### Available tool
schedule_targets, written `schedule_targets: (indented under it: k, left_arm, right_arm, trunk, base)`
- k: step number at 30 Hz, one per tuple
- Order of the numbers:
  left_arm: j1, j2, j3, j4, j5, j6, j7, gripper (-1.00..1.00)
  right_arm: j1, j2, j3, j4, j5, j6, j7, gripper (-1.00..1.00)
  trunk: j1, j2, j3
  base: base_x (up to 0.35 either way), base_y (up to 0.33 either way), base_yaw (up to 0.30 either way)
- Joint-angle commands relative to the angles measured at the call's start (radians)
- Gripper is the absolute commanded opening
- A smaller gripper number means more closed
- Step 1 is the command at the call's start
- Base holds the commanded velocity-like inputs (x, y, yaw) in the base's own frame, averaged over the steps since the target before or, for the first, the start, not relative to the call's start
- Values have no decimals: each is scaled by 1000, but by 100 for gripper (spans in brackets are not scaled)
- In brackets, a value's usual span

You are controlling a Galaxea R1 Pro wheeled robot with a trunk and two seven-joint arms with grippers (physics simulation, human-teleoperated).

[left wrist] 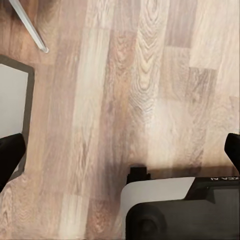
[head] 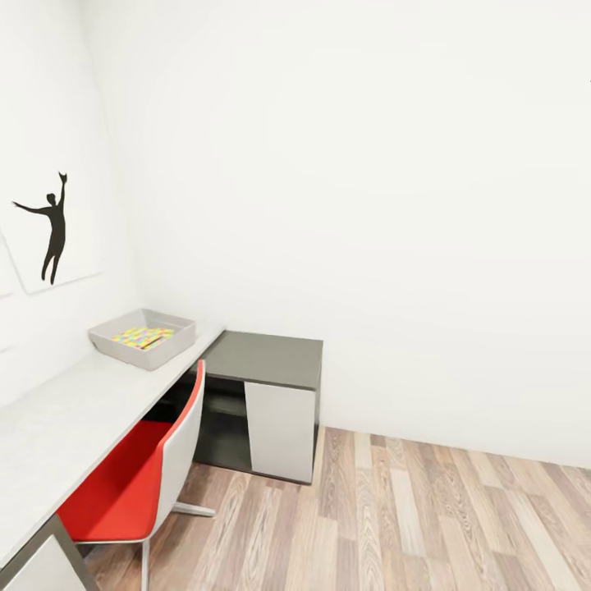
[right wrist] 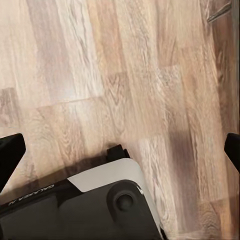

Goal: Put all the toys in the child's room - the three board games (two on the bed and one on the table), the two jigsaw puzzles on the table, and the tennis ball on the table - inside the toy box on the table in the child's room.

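The light-grey toy box [head: 177,338] stands at the far end of the long pale table [head: 57,423], near the corner of the room. Inside it lies a multicoloured jigsaw puzzle [head: 142,336]. The board games, tennis ball and bed are out of view. My left gripper [left wrist: 120,152] hangs open over the wooden floor, its dark fingertips [left wrist: 9,157] at the picture's edges with nothing between them. My right gripper [right wrist: 120,152] is likewise open over the floor, its fingertips [right wrist: 10,155] wide apart and empty.
A red and white chair [head: 139,480] is tucked under the table. A low dark-grey cabinet [head: 267,361] with a white panel adjoins the table's far end. Wooden floor [head: 427,517] stretches to the right. My dark base [left wrist: 185,212] shows below both wrists.
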Motion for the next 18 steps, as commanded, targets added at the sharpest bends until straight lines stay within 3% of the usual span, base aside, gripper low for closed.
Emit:
schedule_targets:
  k: [1, 9, 18]
  left_arm:
    - [21, 3, -9, 1, 8, -22, 4, 100]
    - [94, 14, -9, 2, 6, -74, 8, 100]
    - [131, 12, -7, 10, 10, -79, 8, 100]
  right_arm:
    - [11, 0, 7, 2, -6, -1, -5, 100]
    - [60, 3, 13, 10, -6, -28, -4, 100]
    - [76, 14, 64, 19, -7, -60, -4, 100]
  trunk:
    - [0, -1, -1]
    - [0, -1, -7]
    - [0, -1, -15]
  base:
    - [0, 0, -239]
    - [0, 0, -245]
    - [0, 0, -227]
